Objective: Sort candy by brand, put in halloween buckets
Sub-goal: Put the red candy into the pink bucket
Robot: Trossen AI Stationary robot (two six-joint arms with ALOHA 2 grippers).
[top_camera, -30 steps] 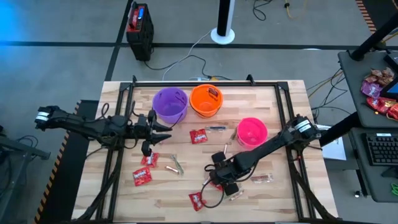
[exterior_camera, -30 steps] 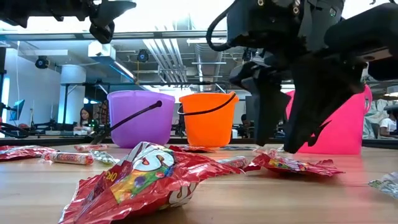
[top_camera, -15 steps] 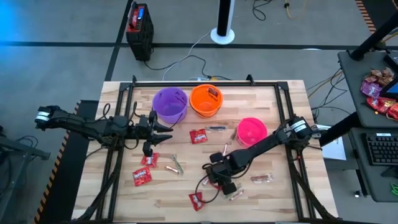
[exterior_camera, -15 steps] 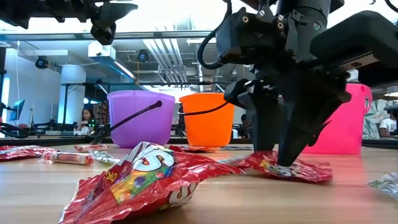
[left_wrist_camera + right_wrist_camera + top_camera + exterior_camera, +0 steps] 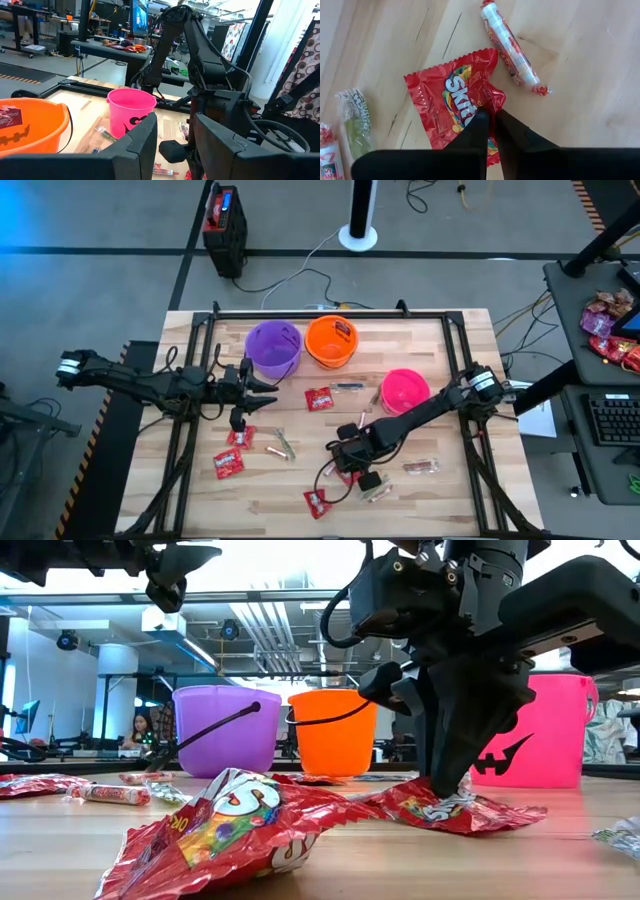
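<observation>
Three buckets stand at the table's far side: purple point(image 5: 273, 347), orange point(image 5: 331, 341) with a red packet inside, and pink point(image 5: 405, 392). Candy lies scattered on the wood: red packets point(image 5: 319, 399) point(image 5: 228, 464), pinkish sticks point(image 5: 420, 468). My right gripper point(image 5: 347, 468) points steeply down near the table's middle front, shut on a red Skittles packet point(image 5: 451, 102). A white-wrapped roll point(image 5: 510, 47) lies just beyond that packet. My left gripper point(image 5: 265, 386) hovers level beside the purple bucket, open, with nothing between its fingers point(image 5: 145, 145). My right gripper pinches the red packet between its two fingertips point(image 5: 481, 120) at a raised crease near the packet's right edge point(image 5: 489, 102). The fingers come from above, slanting down. The wrapper is puckered at the pinch, and the rest of it lies on the table point(image 5: 480, 815).
Another red packet point(image 5: 230, 830) lies close to the table's near edge. A greenish wrapped sweet point(image 5: 355, 122) lies left of the held packet. A black frame point(image 5: 330, 312) rims the table. A black and red device point(image 5: 224, 220) stands on the floor beyond.
My right gripper has come down onto the red packet and shut, from half open to fingertips together. The packet has puckered up under the pinch while its outer parts stay on the table.
</observation>
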